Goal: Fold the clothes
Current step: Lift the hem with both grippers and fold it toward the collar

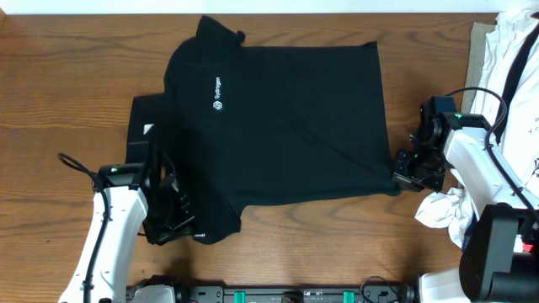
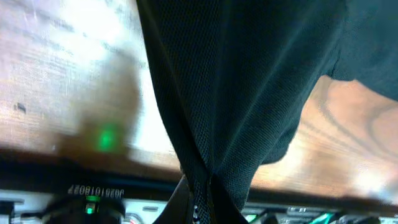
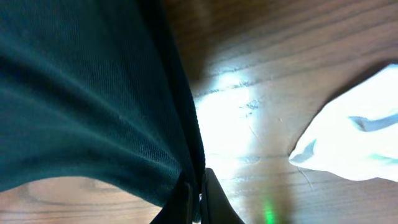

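Note:
The clothes [image 1: 286, 126], a black polo-type garment with small white logo lettering [image 1: 217, 94], lie spread over the middle of the wooden table. My left gripper [image 1: 173, 220] is shut on the garment's near left corner, and the left wrist view shows the dark cloth [image 2: 236, 87] bunched and rising out of the closed fingers [image 2: 198, 208]. My right gripper [image 1: 402, 172] is shut on the near right corner; the cloth [image 3: 87, 93] hangs from its pinched fingers [image 3: 214, 199] a little above the wood.
White garments with black straps [image 1: 515, 71] are heaped at the right edge. A crumpled white piece [image 1: 445, 210] lies by the right arm, showing also as a white garment [image 3: 354, 137] in the right wrist view. The collar part pokes out at the left of the black garment.

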Motion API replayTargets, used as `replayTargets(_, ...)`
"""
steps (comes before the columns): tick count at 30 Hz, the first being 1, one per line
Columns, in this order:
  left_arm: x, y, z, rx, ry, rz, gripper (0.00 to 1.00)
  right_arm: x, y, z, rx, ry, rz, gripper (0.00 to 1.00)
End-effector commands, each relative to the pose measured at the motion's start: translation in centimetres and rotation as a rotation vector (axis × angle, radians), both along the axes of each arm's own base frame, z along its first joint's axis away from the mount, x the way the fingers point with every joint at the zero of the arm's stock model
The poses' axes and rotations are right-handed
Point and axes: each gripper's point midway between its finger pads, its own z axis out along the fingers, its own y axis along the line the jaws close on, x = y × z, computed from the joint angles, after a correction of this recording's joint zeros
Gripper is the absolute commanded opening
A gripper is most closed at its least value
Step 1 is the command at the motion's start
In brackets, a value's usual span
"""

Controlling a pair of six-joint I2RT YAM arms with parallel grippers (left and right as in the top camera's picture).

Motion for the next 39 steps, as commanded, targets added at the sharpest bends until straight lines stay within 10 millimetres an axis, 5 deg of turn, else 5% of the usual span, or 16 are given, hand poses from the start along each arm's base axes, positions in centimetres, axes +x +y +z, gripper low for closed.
replayTargets(1, -0.8, -0.9, 0.8, -0.045, 0.020, 0.004, 0.06, 0.2, -1.7, 0.3, -0.048, 0.001, -0.005, 0.01)
replayTargets(17, -0.7, -1.1, 5.1, -0.058, -0.015, -0.027, 0.06, 1.0, -2.6, 1.5, -0.047, -0.018, -0.017, 0.01)
replayTargets(28, 7.5, 0.7, 8.2, 0.042, -0.266, -0.007, 0.06, 5.5, -2.8, 6.1, -0.057, -0.165, -0.014, 0.01)
replayTargets(39, 15.3, 1.2, 5.3, 0.046, -0.329, -0.011, 0.06, 10.7, -1.6, 6.4, -0.068, -0.356, 0.018, 0.01)
